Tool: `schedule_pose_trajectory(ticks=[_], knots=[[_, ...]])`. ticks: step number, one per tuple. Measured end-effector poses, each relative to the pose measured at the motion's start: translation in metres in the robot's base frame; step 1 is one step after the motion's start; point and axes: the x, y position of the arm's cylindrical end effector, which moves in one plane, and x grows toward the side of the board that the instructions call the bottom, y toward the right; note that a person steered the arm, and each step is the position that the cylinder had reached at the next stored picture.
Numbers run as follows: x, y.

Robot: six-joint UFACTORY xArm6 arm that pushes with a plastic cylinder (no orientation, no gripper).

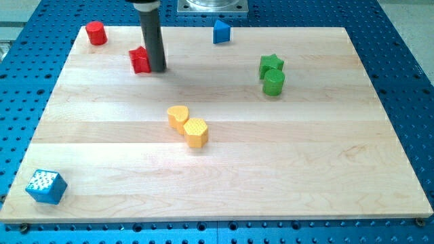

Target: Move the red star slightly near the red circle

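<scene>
Camera view shows my tip [157, 69], a bare rod holding nothing, touching the right side of the red star [140, 59] near the board's [271, 156] top left. The red circle [96, 32] sits up and left, near but apart. Judged: the push is under way; the next move calls for a short shove up-left. The star is squat, with no clear long axis or heading.
</scene>
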Motion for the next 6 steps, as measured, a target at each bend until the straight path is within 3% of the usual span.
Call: schedule_pose_trajectory(ticks=[1, 2, 3, 4, 5, 6], knots=[[-0.023, -0.03], [0.014, -0.023], [0.01, -0.067], [-0.021, -0.078], [-0.018, -0.051], [-0.005, 0.072]])
